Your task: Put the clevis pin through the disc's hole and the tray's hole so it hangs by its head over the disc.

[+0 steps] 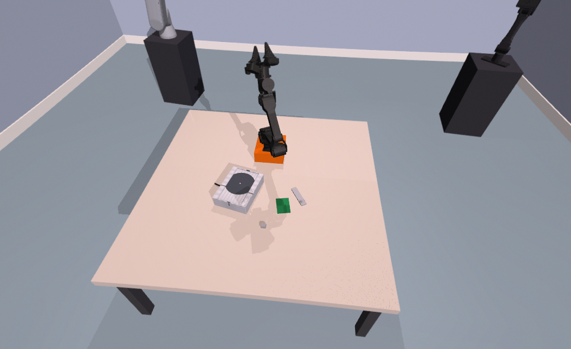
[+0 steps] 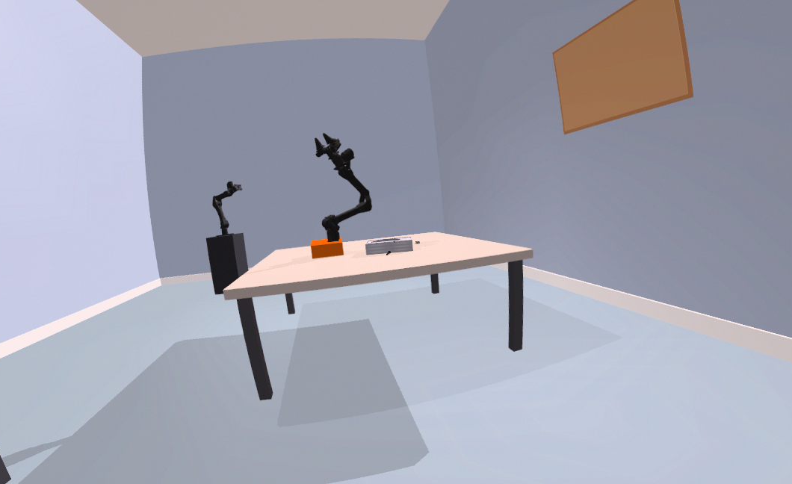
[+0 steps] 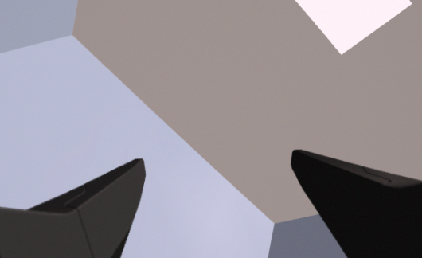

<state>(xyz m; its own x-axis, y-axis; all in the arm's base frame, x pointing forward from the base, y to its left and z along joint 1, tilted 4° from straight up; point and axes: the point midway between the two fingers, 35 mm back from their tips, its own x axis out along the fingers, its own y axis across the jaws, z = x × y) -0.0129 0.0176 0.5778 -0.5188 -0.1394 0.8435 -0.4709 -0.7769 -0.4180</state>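
We see the gripper [image 1: 260, 44] [image 2: 320, 137] [image 3: 218, 159] raised high over the bench [image 1: 322, 260] [image 2: 477, 246], its fingers wide apart w/ nothing btwn them; the wrist view shows only walls, ceiling and a bright panel [image 3: 352, 20] past the tips. Our black arm [image 1: 270, 110] [image 2: 359, 186] stands on an orange block [image 1: 270, 156] [image 2: 326, 248], touching neither disc nor tray. The dark disc [image 1: 239, 183] lies flat in the pale rimmed tray [image 1: 231, 204] [image 2: 389, 247], a tiny light spot at its middle — no pin head shows there, so the pin isn't through it. A thin dark piece [image 1: 218, 185] [image 2: 388, 252] sticks out at one side of the tray, and a small grey piece [image 1: 263, 224] sits on the bench, apart from the tray; either might be the pin, but at this res. we can't tell which. Also on the bench, btwn the tray and a flat grey bar [image 1: 298, 196], there's a green square [image 1: 280, 208], partly in shadow. In the b/g of the top view, a pale arm [image 1: 155, 15] and a second dark arm [image 1: 513, 32] stand on black pedestals — both well apart from our bench.
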